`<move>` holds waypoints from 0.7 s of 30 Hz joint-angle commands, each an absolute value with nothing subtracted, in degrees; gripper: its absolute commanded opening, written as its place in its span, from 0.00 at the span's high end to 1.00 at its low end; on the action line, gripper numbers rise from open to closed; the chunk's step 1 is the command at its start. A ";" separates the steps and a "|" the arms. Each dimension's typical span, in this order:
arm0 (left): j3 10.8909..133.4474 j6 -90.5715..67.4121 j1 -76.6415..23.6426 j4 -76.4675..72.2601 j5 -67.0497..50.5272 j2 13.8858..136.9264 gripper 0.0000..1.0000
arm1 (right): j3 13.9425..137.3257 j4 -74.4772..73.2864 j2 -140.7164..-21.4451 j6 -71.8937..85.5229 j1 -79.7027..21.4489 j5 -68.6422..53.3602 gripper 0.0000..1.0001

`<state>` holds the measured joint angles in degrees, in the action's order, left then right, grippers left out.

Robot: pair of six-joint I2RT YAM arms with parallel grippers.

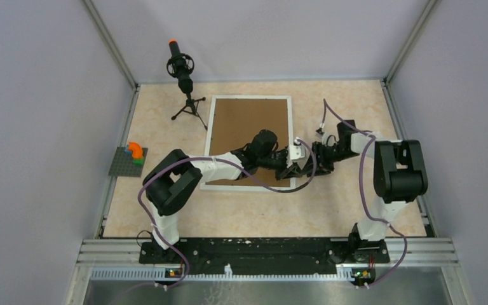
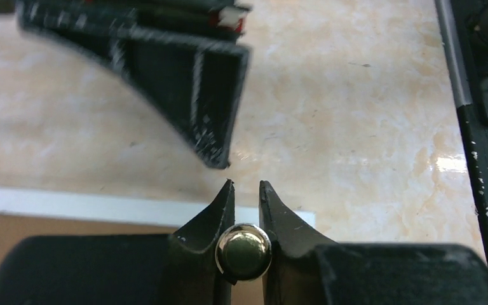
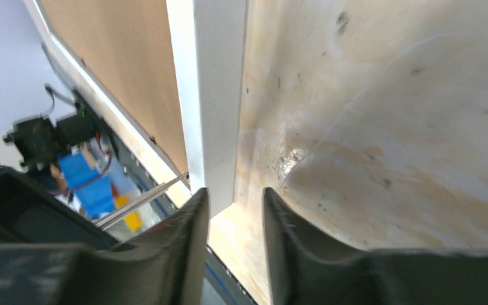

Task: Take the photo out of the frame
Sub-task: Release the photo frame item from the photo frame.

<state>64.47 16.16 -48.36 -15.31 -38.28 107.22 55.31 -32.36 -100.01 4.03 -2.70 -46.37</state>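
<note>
At near-R corner of the frame point(image 1: 251, 97) both grippers meet; my guess is they're working that corner to free the back. Frame lies face-down, backing board point(image 1: 241, 124) up, so the photo is hidden beneath, not seen. Left gripper point(image 2: 246, 189): jaws narrow, shiny round stud point(image 2: 243, 252) btwn them, can't tell if gripped. Right gripper point(image 3: 234, 210): jaws partly apart, empty, just off the corner. Top view gives layout only; wrist cams show jaw gaps.

White frame point(image 1: 251, 97) smooth; backing board point(image 1: 241, 124) matt brown; tabletop point(image 1: 330, 210) glossy, marbled.
</note>
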 commanded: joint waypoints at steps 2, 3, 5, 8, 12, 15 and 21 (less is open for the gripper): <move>68.07 12.99 -44.53 -10.00 -38.71 100.46 1.00 | 56.63 -30.88 -92.21 6.85 -5.97 -41.31 0.40; 67.69 13.20 -44.32 -9.79 -38.68 99.69 1.00 | 56.79 -31.56 -91.91 7.23 -7.15 -40.32 0.40; 66.57 12.34 -43.33 -9.68 -38.66 98.14 1.00 | 57.10 -32.26 -91.64 8.01 -9.87 -38.40 0.39; 65.71 9.92 -41.04 -9.14 -38.21 95.96 1.00 | 56.94 -31.80 -90.90 8.88 -13.11 -35.21 0.38; 65.42 8.96 -38.24 -6.27 -37.54 93.61 1.00 | 55.97 -31.33 -90.70 9.69 -17.79 -29.85 0.32; 64.99 9.23 -36.96 -4.72 -36.93 92.58 1.00 | 56.98 -31.20 -92.19 9.75 -21.14 -28.06 0.32; 62.82 7.16 -35.54 -6.19 -35.32 90.79 1.00 | 57.69 -31.86 -95.77 10.99 -23.99 -21.74 0.37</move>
<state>64.49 9.08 -35.77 -5.61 -36.29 94.02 55.31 -31.35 -93.43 9.41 -22.98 -27.64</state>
